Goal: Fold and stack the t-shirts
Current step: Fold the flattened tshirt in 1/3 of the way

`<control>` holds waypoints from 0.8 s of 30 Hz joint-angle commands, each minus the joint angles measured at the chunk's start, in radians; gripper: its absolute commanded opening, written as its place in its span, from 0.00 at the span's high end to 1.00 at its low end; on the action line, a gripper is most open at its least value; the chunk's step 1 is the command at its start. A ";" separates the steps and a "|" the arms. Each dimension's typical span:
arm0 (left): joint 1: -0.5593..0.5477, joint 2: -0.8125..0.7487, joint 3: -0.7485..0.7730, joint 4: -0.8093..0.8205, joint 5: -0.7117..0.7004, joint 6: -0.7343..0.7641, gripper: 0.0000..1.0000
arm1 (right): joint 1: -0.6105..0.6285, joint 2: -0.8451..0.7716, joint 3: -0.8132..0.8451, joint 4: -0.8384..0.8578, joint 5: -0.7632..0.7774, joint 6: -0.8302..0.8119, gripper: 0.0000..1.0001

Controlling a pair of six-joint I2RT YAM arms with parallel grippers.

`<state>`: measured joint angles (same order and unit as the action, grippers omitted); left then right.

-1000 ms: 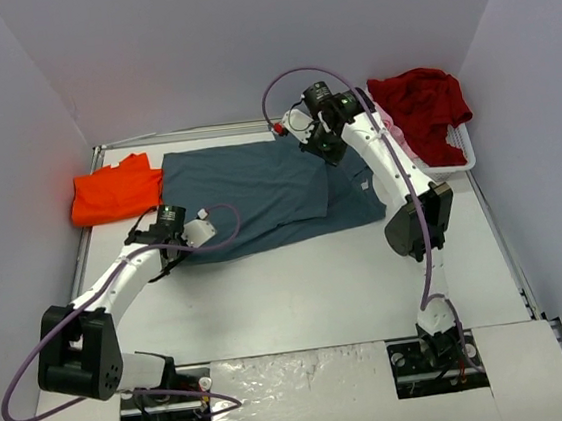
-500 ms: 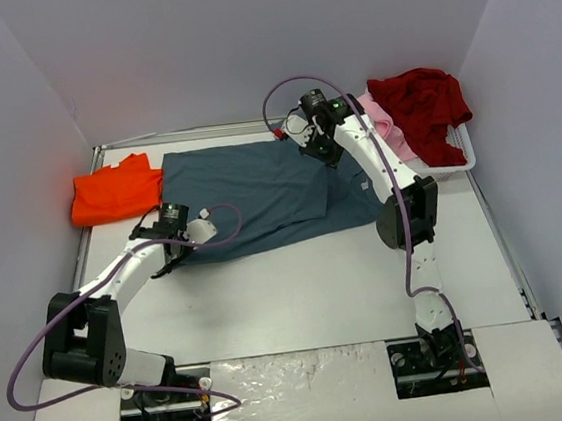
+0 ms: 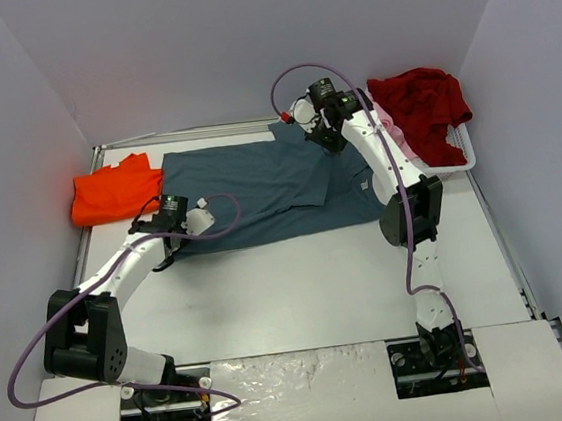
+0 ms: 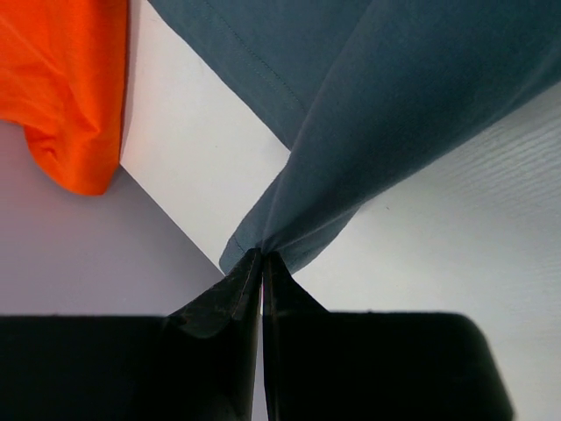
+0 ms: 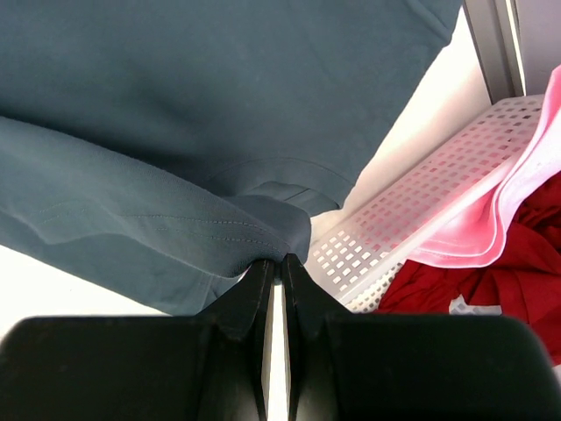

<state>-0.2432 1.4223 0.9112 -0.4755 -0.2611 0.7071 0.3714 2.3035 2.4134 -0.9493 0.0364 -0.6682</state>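
Well, the slate blue-grey t-shirt (image 3: 259,188) lies spread across the far half of the tabletop (image 3: 299,289), running from left to right, with a layer of cloth doubled over along its right part. The left tool (image 4: 263,256) is clamped shut on a corner of that shirt at its near left end. In the left wrist view the cloth gathers to a point between the two black fingers and fans out from there. The right tool (image 5: 273,261) is likewise pinched closed on the same shirt at its far right end, by a stitched hem, with the cloth bunched into a roll just at the fingertips. Just beside the grey shirt's left edge sits the bright orange t-shirt (image 3: 113,193), a compact flat bundle at the tabletop's far left side. In the far right corner stands a white basket (image 3: 454,164) with perforated walls. The dark red t-shirt (image 3: 420,100) is heaped in it and spills over its rim, and the pale pink t-shirt (image 3: 384,119) lies under the red one, its edge draping over the basket's left side close to the right arm.
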 commanded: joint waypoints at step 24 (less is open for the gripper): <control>-0.033 -0.016 0.098 -0.048 -0.093 0.126 0.98 | -0.066 -0.067 -0.037 0.024 0.066 0.024 1.00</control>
<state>-0.2707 1.4223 0.9730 -0.4923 -0.3168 0.8124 0.3187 2.3024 2.3852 -0.9230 0.0689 -0.6537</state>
